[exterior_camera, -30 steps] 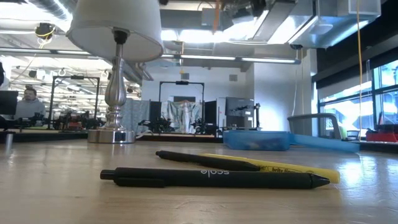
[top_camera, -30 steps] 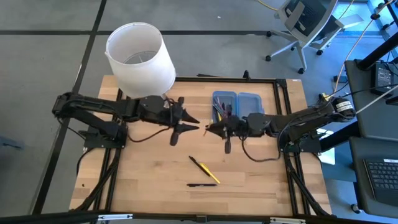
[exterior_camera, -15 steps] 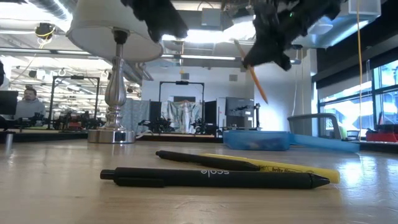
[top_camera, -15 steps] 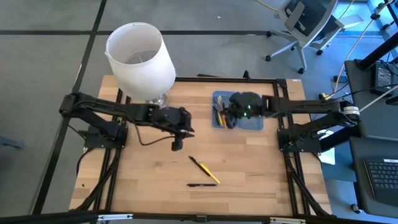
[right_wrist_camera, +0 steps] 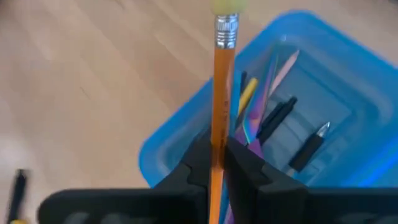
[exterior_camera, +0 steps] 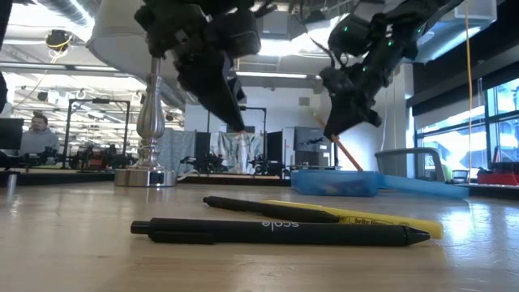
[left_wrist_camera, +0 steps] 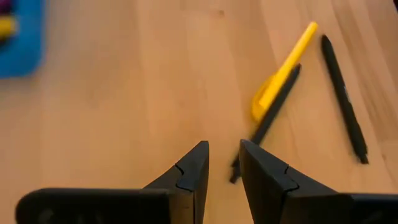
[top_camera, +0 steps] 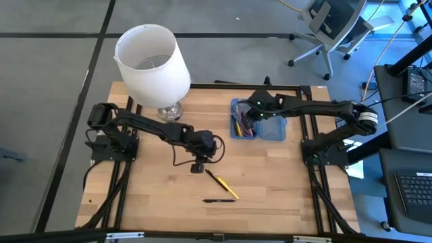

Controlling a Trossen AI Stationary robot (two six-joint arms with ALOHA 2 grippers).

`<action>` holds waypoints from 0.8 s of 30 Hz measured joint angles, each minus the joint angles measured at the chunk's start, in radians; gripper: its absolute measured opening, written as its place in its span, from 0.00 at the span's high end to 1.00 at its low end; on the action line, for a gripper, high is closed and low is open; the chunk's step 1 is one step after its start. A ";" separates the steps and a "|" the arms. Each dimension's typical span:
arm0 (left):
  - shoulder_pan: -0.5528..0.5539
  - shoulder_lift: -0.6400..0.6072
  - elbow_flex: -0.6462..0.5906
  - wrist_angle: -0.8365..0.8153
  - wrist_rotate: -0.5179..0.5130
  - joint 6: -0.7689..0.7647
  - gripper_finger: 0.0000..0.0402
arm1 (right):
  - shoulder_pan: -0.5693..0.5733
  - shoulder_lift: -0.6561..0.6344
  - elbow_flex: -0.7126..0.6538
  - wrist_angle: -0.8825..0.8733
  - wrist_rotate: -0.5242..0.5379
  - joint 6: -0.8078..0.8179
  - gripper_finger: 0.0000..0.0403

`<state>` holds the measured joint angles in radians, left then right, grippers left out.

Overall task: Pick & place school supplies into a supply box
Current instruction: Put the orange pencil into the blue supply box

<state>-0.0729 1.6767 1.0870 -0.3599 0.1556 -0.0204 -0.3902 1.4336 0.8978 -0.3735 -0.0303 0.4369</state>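
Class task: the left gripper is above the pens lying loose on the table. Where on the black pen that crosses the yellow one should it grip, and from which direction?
Probably from straight above, on the black pen's bare end nearest the left gripper, clear of the yellow pen lying against its far half. It lies flat on the table, so the open fingers should straddle its thin barrel crosswise.

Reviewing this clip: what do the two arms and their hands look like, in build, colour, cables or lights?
Both arms are black, slim and jointed, bolted to black frames at the table's side edges. The left hand and right hand each end in two dark, wedge-shaped fingers. A black cable loops under the left arm; green lights glow on the right wrist.
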 joint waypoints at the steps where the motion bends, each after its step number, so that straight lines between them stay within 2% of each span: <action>1: -0.004 0.008 0.000 0.000 0.006 0.000 0.80 | -0.002 0.017 0.000 0.002 -0.002 -0.001 0.92; 12: -0.080 0.048 0.001 0.001 -0.031 0.120 0.77 | -0.012 0.154 0.000 0.005 -0.001 -0.003 0.91; 24: -0.098 0.135 0.000 0.007 -0.032 0.112 0.75 | -0.016 0.188 0.000 0.009 -0.008 0.003 0.89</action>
<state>-0.1707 1.8121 1.0874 -0.3528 0.1240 0.0914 -0.4060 1.6218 0.8978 -0.3647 -0.0387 0.4403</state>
